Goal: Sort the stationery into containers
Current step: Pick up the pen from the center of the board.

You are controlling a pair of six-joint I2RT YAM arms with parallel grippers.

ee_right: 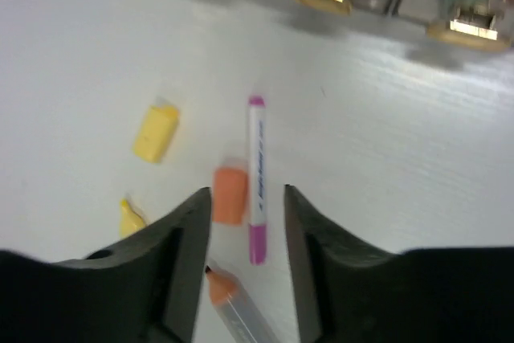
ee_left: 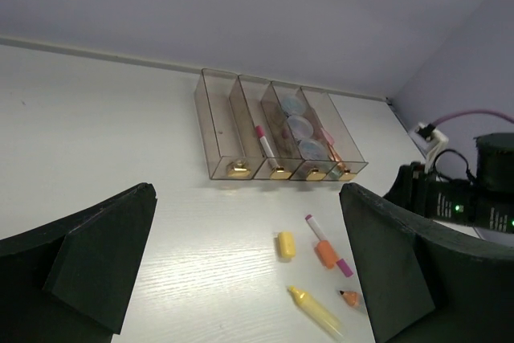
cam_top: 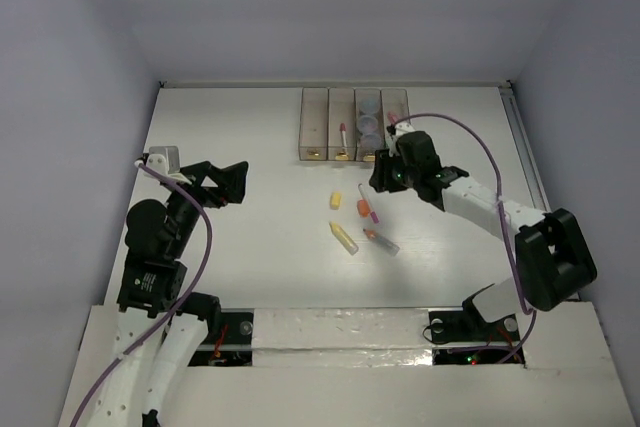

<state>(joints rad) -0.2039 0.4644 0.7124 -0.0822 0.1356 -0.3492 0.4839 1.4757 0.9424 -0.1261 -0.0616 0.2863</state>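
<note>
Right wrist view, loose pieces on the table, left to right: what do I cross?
In order: small yellow piece → orange piece → white pen with magenta ends. The yellow marker tip and the orange-tipped grey marker overlap these sideways, so they are left out.

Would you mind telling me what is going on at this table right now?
Stationery is being sorted into a row of four bins. The right gripper hovers open, holding nothing, over an orange piece and a pink-tipped white marker. The left gripper sits wide open off to the side. Pens and bluish rolls are already binned; a yellow cap, yellow marker and grey marker lie loose.
</note>
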